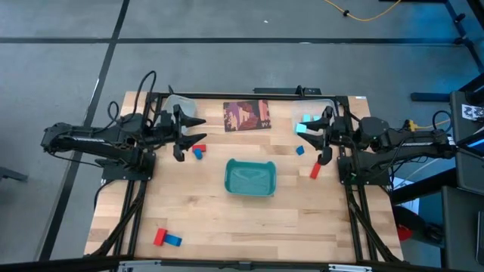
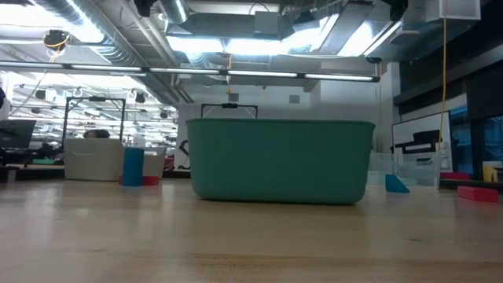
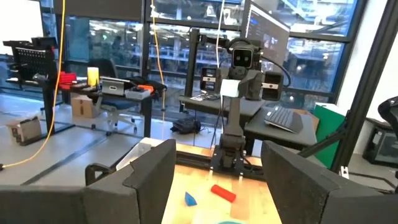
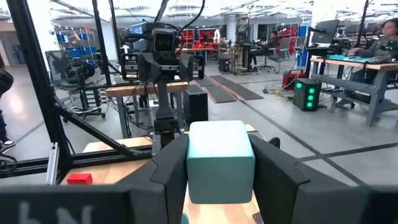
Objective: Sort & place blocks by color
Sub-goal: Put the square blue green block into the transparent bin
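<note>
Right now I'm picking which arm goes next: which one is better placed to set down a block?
Right. The right gripper already holds a cyan block between its fingers, near the table's right edge. The left gripper is open and empty.

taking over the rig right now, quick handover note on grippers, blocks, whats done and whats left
Right gripper: raised at the table's right side, shut on a light cyan block.
Left gripper: raised at the left side, fingers open, empty.
Blocks: red and blue pair by the left gripper; blue block and red block near the right gripper; red and blue pair at the near left edge.
Teal tray sits mid-table.
Done: two light cyan blocks grouped in the clear bin at the back right.
Left: place the held block, sort the rest.
</note>
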### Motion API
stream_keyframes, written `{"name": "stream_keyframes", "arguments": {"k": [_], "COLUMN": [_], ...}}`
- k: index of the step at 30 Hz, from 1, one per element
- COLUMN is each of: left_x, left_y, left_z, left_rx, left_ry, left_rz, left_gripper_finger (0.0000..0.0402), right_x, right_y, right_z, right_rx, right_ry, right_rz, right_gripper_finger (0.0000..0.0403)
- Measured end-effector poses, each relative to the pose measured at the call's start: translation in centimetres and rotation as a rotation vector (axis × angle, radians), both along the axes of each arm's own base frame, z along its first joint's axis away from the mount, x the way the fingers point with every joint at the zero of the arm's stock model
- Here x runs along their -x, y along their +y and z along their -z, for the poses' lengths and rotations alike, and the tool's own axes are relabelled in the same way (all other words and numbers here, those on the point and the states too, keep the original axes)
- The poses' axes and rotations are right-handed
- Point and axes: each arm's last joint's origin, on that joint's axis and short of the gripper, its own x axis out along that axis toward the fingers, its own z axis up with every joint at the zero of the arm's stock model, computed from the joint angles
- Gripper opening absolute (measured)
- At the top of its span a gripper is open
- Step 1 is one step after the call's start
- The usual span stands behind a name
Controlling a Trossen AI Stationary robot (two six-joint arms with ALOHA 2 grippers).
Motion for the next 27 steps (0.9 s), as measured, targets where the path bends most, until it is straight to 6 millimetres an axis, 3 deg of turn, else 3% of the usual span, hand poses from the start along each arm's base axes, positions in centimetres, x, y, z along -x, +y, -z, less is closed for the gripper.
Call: {"name": "stream_keyframes", "arguments": {"k": [7, 13, 17, 21, 27], "left_x": [0.0, 0.0, 0.0, 0.0, 0.0], "left_y": [0.0, 0.0, 0.1, 0.2, 0.2], "left_z": [0.0, 0.0, 0.0, 0.0, 0.0], "left_rx": [0.000, 0.001, 0.005, 0.007, 0.008], "left_ry": [0.001, 0.000, 0.000, 0.000, 0.000], "left_rz": [0.000, -0.009, -0.032, -0.061, -0.061], "left_gripper_finger": [0.0229, 0.0229, 0.0229, 0.0229, 0.0229], "right_x": [0.0, -0.5, -1.6, -2.3, -2.6], "right_y": [-0.1, -1.5, -3.6, -6.7, -10.7], "right_z": [0.0, -2.0, -2.9, -1.7, 2.8], "right_rx": [-0.064, -0.135, -0.253, -0.376, -0.565], "right_ry": [-0.008, 0.018, 0.140, 0.386, 0.698], "right_rz": [0.027, 0.284, 0.490, 0.709, 0.860], "right_gripper_finger": [0.0147, 0.0147, 0.0147, 0.0147, 0.0147]}}
